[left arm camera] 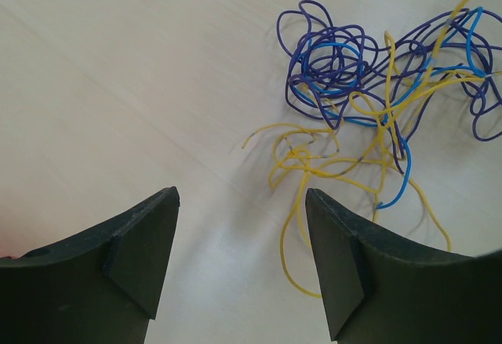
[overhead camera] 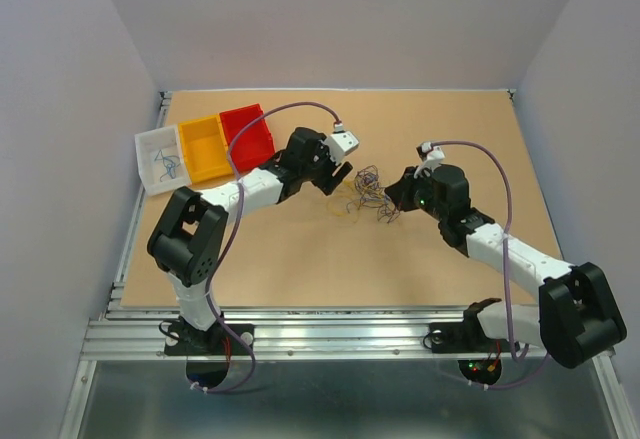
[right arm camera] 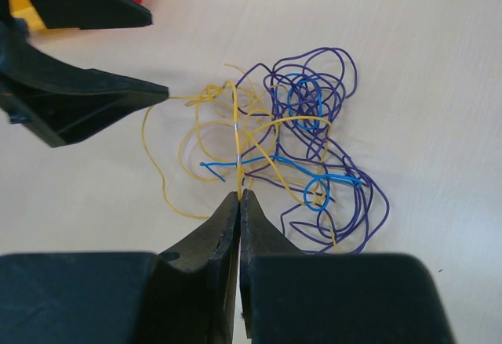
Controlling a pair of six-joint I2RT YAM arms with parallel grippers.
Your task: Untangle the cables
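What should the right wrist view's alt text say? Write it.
The right gripper is shut on a yellow wire leading into a tangle of yellow, blue and purple wires on a pale table. The left gripper, open, sits upper left.

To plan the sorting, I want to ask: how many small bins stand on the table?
3, in one row at the far left corner: the white bin, the yellow bin, then the red bin. None seems hidden.

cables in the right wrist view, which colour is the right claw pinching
The yellow cable: it runs straight out of the right claw's shut tips. The blue cable and the purple cable lie loose beside it, ungripped.
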